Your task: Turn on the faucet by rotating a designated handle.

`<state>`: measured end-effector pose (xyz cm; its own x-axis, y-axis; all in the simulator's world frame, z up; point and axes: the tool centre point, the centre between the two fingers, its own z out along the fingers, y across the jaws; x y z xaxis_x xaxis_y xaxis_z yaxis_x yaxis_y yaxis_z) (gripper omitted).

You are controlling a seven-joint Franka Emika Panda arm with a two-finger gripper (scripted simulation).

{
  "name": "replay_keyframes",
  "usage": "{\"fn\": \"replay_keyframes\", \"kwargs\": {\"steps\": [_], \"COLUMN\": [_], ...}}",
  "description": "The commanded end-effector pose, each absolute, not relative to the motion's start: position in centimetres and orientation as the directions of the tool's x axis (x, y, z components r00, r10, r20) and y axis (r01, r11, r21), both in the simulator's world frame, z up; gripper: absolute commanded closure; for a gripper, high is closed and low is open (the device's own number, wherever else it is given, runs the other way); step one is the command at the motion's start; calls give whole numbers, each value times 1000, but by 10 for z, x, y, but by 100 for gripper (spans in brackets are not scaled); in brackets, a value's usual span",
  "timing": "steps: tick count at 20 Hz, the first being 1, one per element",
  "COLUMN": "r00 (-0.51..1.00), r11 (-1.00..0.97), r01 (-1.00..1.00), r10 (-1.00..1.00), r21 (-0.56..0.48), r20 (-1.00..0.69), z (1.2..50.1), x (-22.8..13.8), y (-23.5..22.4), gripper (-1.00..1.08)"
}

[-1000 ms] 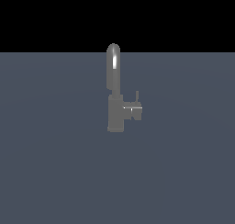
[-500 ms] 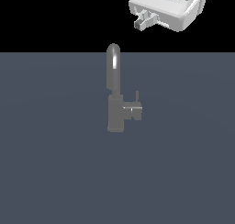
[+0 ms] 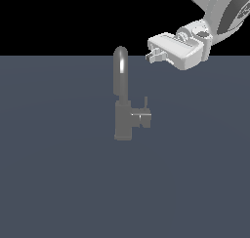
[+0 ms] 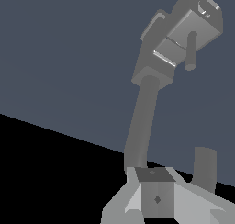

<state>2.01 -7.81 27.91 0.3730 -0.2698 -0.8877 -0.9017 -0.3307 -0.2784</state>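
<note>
The grey faucet [image 3: 122, 122] stands upright mid-scene, its arched spout [image 3: 120, 69] rising above the body. The handle [image 3: 142, 118] is a short stub on the side toward the exterior view's right, with a thin upright lever pin [image 3: 146, 103]. My gripper [image 3: 152, 55] hangs level with the spout top, to the exterior view's right of it, clear of the faucet. Its fingers look closed together with nothing between them. The wrist view looks down along the spout [image 4: 142, 122] to the handle [image 4: 193, 25] and pin [image 4: 190, 51], with the gripper [image 4: 156, 193] at the edge.
The faucet stands on a flat dark blue-grey floor [image 3: 58, 183]. The white arm [image 3: 219, 12] comes in from the exterior view's upper right corner. Black background lies beyond the floor's far edge.
The gripper has come almost straight down, from the top edge to just beside the spout's top. More of the arm shows. The faucet and handle have not moved.
</note>
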Motion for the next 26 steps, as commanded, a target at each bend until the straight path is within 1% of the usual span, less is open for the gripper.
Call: {"fn": "replay_keyframes", "kwargs": {"steps": [1, 8, 14, 19, 26], "r00": [305, 136, 41, 4, -2], "r11": [-264, -101, -12, 23, 27], "r01": [-934, -987, -999, -1000, -1000], "r10": [-234, -121, -42, -6, -1], "r21": [-242, -124, -40, -4, 2], "r20": [-923, -983, -998, -1000, -1000], "z": [256, 196, 160, 145, 143], "x": [26, 33, 33, 31, 31], "y": [-81, -81, -76, -73, -72], "gripper": [108, 108, 108, 108, 108]}}
